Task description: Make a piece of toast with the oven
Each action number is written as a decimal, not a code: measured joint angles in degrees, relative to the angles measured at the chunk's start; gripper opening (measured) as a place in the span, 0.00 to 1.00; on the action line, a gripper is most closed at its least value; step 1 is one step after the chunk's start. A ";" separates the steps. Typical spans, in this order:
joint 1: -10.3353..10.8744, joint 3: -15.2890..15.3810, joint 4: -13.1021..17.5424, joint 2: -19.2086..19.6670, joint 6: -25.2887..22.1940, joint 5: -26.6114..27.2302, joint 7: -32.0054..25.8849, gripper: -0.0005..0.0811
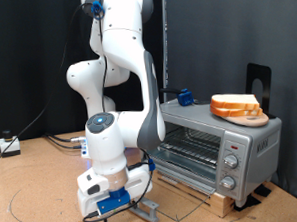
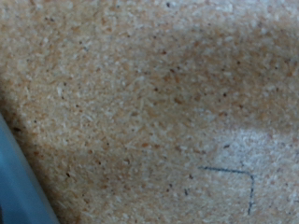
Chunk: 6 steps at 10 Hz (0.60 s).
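Observation:
The silver oven point(image 1: 216, 148) stands at the exterior view's right on a wooden block. Its front looks open, with the wire rack point(image 1: 185, 144) showing inside. Two bread slices point(image 1: 236, 107) lie stacked on the oven's top, pale with orange-brown crust. My gripper point(image 1: 141, 207) is low, just above the table in front of the oven's lower left corner, next to a grey bar point(image 1: 150, 212) that looks like the door handle. The wrist view shows only the brown board surface point(image 2: 149, 93) and a grey-blue edge point(image 2: 19, 182); no fingers show there.
A small blue object point(image 1: 185, 96) sits on the oven's top at its back left. A black stand point(image 1: 259, 80) rises behind the bread. Cables point(image 1: 50, 141) and a white box point(image 1: 8, 146) lie at the exterior view's left. A pen mark point(image 2: 234, 182) is on the board.

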 joint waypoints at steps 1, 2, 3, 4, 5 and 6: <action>-0.62 0.22 0.00 -0.23 -0.23 1.14 -0.97 0.99; -1.30 0.24 0.01 -0.69 -0.44 2.22 -1.81 0.99; -2.11 0.11 0.05 -1.44 -1.20 2.92 -2.42 0.99; -2.99 -0.08 0.04 -2.67 -2.32 3.15 -2.86 0.99; -3.75 -0.45 0.04 -4.23 -4.15 3.18 -3.18 0.99; -4.42 -0.78 0.03 -6.13 -6.54 3.18 -3.46 0.99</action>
